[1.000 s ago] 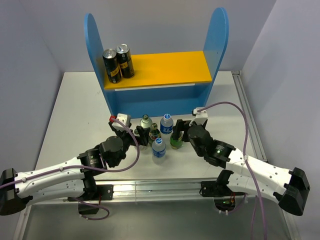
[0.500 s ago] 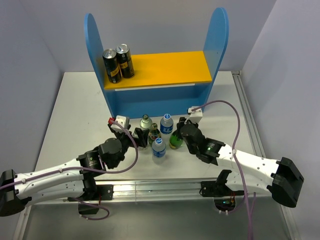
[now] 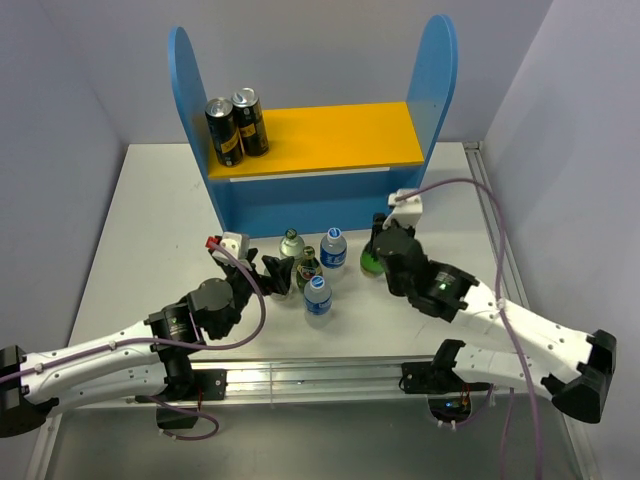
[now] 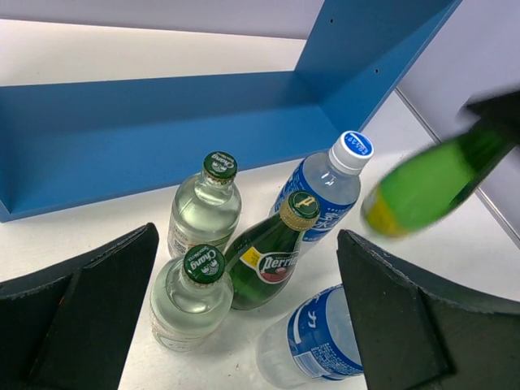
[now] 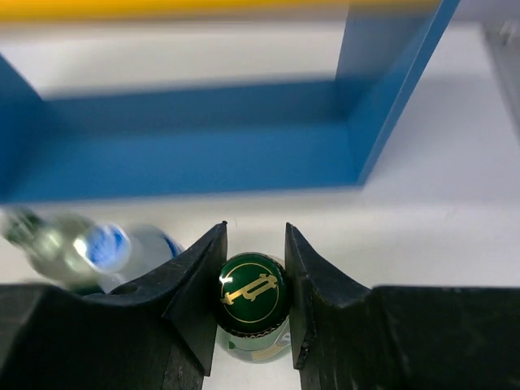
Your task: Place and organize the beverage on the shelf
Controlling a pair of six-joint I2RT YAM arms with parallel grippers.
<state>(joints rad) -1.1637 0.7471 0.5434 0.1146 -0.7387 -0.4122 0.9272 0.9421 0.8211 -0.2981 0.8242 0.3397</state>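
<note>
1. The shelf point(image 3: 415, 110): smooth, matt blue panels; its upper board point(image 3: 330, 135) is smooth orange-yellow.
2. In front of the shelf, the green bottle point(image 5: 253, 294) is glossy glass; the right claw point(image 5: 253, 248) around it is matt black plastic.
3. The water bottle point(image 4: 325, 183) nearer the shelf: clear plastic, shiny blue label.
4. The counter point(image 3: 150, 200): plain matt white.

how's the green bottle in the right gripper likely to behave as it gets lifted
Probably rigid and heavy for its size: the green bottle looks like glass. The right gripper pinches only its cap end, so the body may swing; the left wrist view shows it slanted. Smooth glass could slip, and would likely break if dropped.
</note>
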